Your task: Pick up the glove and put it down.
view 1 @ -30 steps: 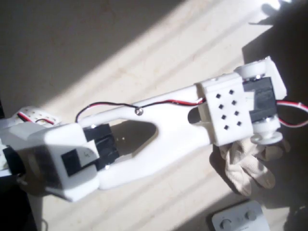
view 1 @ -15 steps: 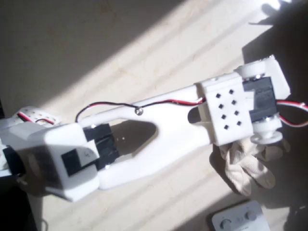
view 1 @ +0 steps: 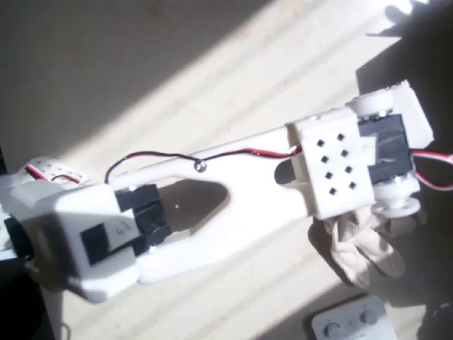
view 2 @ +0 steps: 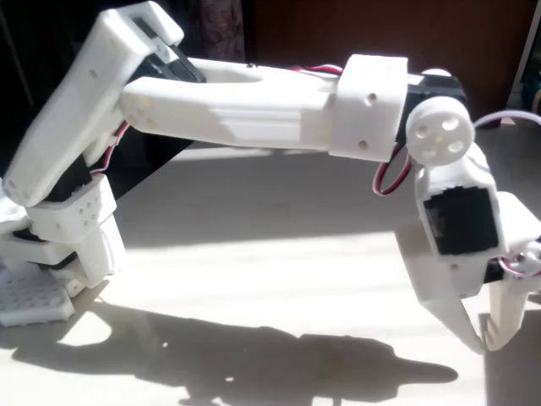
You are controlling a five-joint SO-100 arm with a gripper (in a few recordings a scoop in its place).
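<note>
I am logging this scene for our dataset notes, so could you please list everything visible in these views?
glove: one, cream knitted fabric, on the table right of centre in the overhead view, partly under the arm's wrist.
push-button device: one, white plastic with round buttons, at the bottom edge of the overhead view, below the glove.
table: one, pale beige, half in sunlight, half in shadow.
perforated base plate: one, white, at the arm's foot on the left of the fixed view.
wires: red and black, running along the arm.
arm: one, white, stretched across the table.
gripper: one, white, pointing down at the right of the fixed view, fingertips close together.
</note>
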